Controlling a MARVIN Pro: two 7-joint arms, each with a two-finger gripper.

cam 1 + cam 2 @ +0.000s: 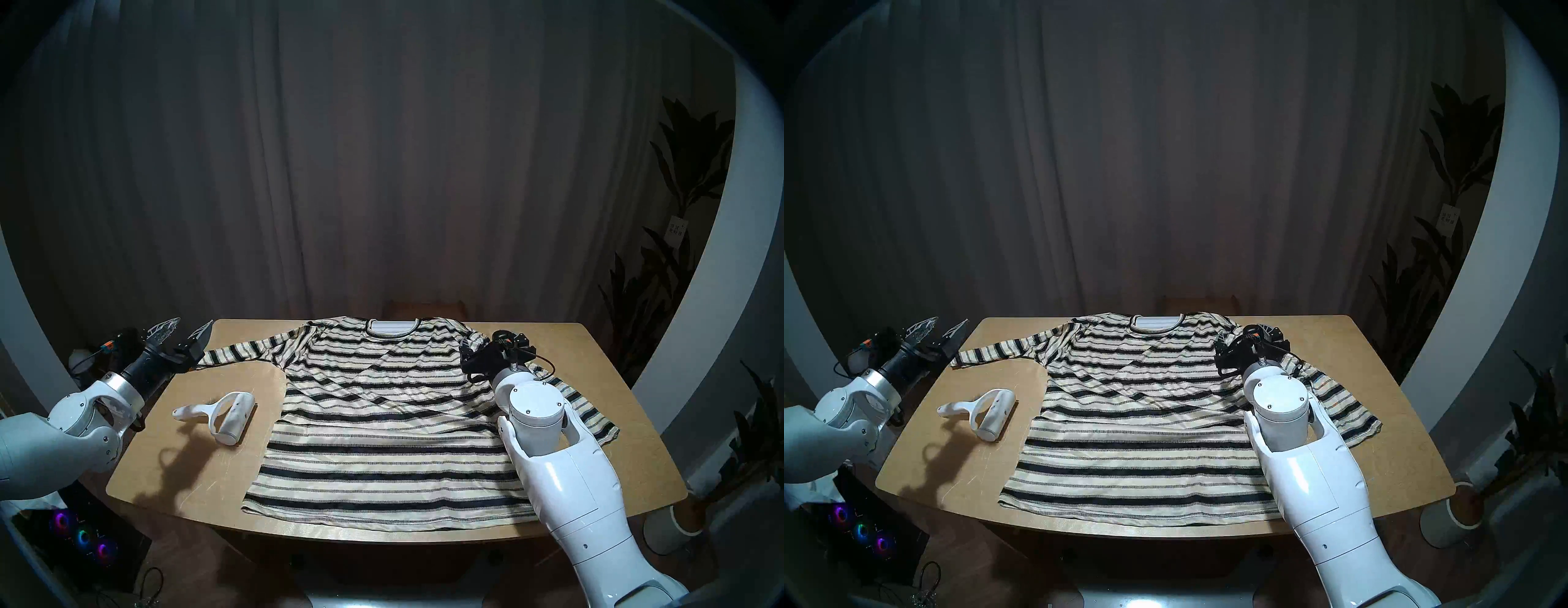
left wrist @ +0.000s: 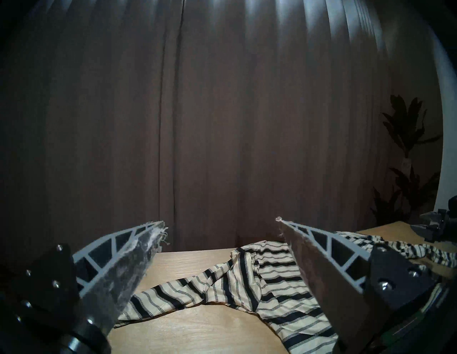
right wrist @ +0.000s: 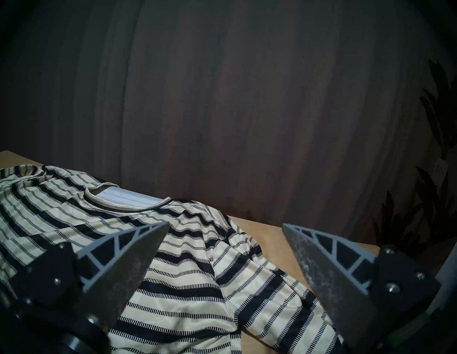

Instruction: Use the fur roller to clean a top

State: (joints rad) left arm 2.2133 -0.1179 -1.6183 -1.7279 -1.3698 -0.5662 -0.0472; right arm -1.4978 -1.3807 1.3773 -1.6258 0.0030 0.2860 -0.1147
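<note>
The striped cream and black top (image 1: 382, 420) (image 1: 1144, 420) lies flat on the wooden table (image 1: 551, 339), neck at the far edge. The white fur roller (image 1: 220, 414) (image 1: 985, 414) lies on the table left of the top, handle pointing left. My left gripper (image 1: 186, 329) (image 1: 947, 327) (image 2: 221, 222) hovers open and empty at the table's far left corner, near the end of the top's sleeve (image 2: 160, 299). Over the top's right shoulder (image 3: 210, 259) my right gripper (image 3: 225, 226) is open, with nothing between its fingers.
A dark curtain (image 1: 382, 170) hangs behind the table. Potted plants (image 1: 679, 212) stand at the right. A computer case with coloured fans (image 1: 80, 535) sits on the floor at the left, below my left arm. A white pot (image 1: 679, 526) stands by the table's right front corner.
</note>
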